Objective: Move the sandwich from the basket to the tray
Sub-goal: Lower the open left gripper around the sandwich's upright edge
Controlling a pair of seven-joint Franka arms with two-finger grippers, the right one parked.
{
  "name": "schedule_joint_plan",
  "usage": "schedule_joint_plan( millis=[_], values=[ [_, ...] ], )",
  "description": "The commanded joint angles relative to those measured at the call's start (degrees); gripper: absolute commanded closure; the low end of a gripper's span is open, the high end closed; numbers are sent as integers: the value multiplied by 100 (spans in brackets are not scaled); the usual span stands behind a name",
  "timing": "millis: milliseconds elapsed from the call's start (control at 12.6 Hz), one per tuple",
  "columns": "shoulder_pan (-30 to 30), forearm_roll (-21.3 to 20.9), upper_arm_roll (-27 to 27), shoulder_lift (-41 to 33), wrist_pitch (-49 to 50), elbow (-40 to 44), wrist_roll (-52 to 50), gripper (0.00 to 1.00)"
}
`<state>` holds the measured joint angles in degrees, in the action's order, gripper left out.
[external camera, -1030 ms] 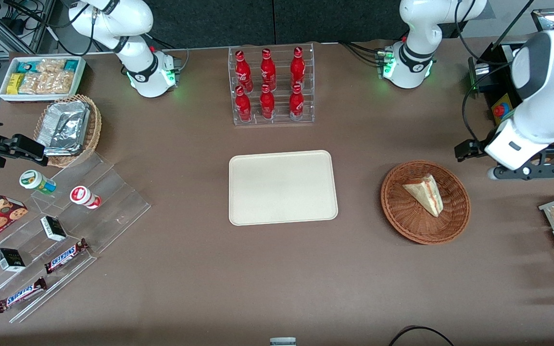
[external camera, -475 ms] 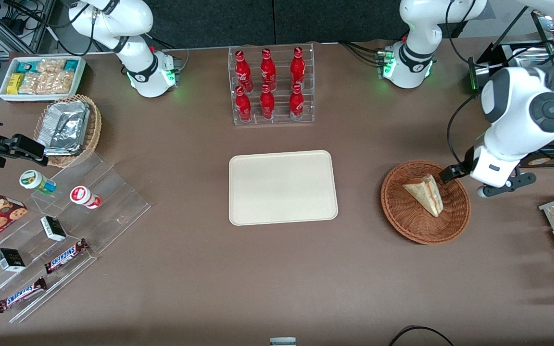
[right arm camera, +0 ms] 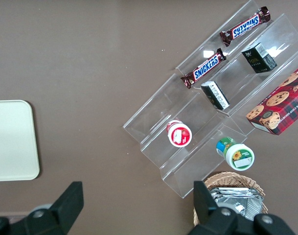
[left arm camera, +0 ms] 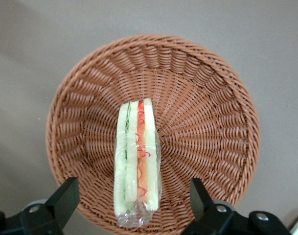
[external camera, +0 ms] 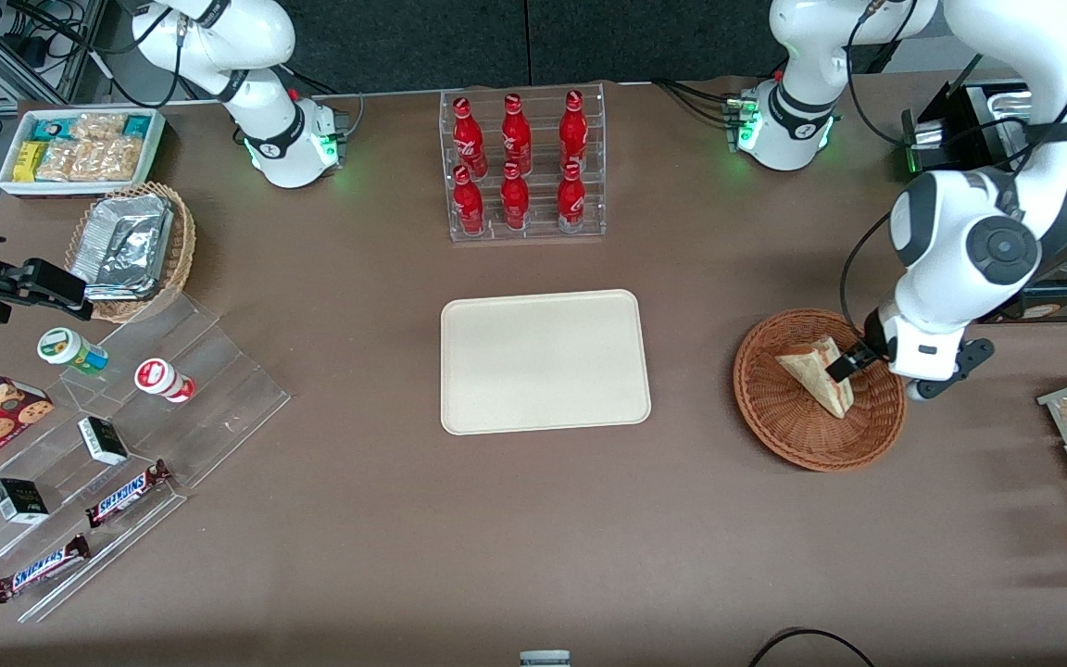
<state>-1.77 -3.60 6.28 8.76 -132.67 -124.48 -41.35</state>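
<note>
Jaws stand wide open: in the left wrist view the two dark fingers (left arm camera: pixel 65 198) sit apart on either side of the sandwich (left arm camera: pixel 137 164), touching nothing. The gripper (external camera: pixel 844 363) hangs over the basket (external camera: pixel 788 428), above the part of its bowl nearest the working arm's end of the table, still well above the sandwich.

Table (external camera: pixel 404 519): brown, carrying all items.

Tray (external camera: pixel 543 361): cream, rectangular, rounded corners, flat at mid-table. Nothing lies on it. It is well apart from the basket, which sits toward the working arm's end.

Basket: round, reddish-brown wicker, shallow. It holds one item only.

Sandwich: it rests in the basket, near the centre of the bowl. It stands on one bread face's edge, cut side up, so the layers show from above: pale bread, green filling, pale bread, orange-red filling, pale bread. A clear wrap covers it. In the front view (external camera: pixel 811 371) its long axis runs slantwise, one end nearer the front camera and toward the working arm's end, the other farther from the camera. In the wrist view the long axis lies between the two fingers, roughly at right angles to the line joining them.

Bottle rack (external camera: pixel 522 167): clear, with six red bottles, farther from the front camera than the tray.
</note>
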Motion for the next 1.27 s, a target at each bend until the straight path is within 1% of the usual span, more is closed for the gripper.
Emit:
schedule_joint_plan(
  millis=[0,79,554,634,792,871,950,1188],
  values=[
    [36,218,23,230,-363,-77,-260,0],
    [45,271,66,275,-373,-94,-260,0],
    [45,272,84,574,-548,-305,-242,1],
    [45,272,84,574,-558,-331,-242,11],
    [45,272,84,609,-540,-340,-251,63],
    [45,263,84,644,-531,-358,-260,85],
    [45,246,84,644,-497,-349,-242,99],
    [195,193,67,540,-348,-288,-233,100]
  ],
)
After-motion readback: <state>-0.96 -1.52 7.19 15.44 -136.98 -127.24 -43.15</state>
